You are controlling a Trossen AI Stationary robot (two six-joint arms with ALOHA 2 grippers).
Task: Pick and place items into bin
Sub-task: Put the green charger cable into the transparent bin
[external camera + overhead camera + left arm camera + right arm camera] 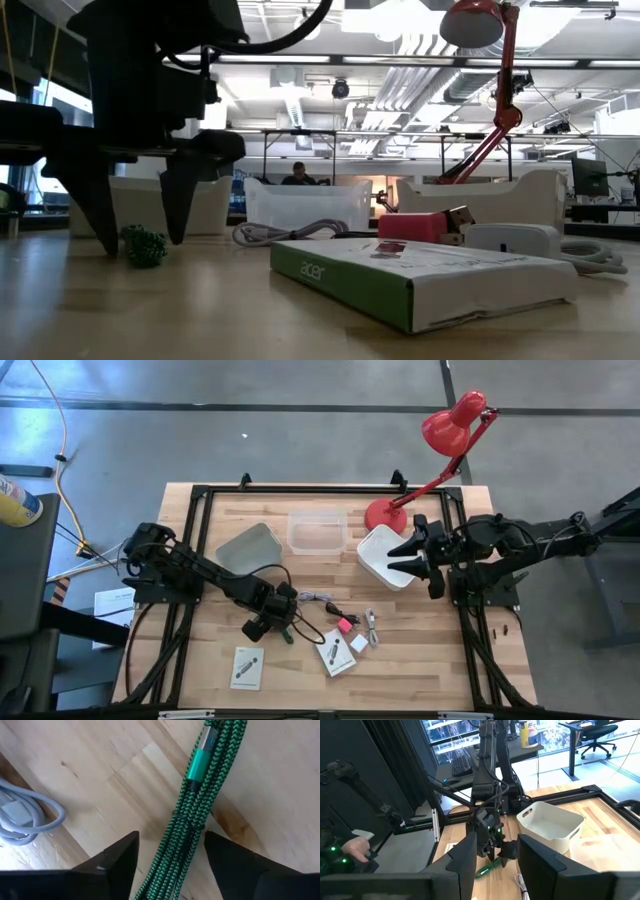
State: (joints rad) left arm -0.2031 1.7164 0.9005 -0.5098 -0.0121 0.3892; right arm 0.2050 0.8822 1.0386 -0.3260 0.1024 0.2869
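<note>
1. Step in hand, as you can judge it: the pick of the green braided cable (192,815). Your left gripper (281,622) stands low over the table with its fingers (112,865) spread either side of the bundle, which lies flat on the wood between them; nothing is gripped yet.
2. Your next move calls for a straight squeeze across the middle of the bundle, where a tie binds the strands, then a lift clear of the grey cable (22,817) lying just beside it, so the two do not snag.
3. Your right gripper (408,554) waits over the white bin (385,556) at the back right; its fingers stand apart and hold nothing.
4. Still on the table near the front: a pink piece (345,625), a small white square (358,643) and two flat white boxes (247,667), well apart from the bins.
5. The surface is pale butcher-block wood in a black frame. A clear bin (318,530) and a grey-green bin (249,547) sit along the back; a red desk lamp (440,445) stands behind the white bin.
6. The room beyond is an open lab with ceiling ducts; a person sits far behind the table.
</note>
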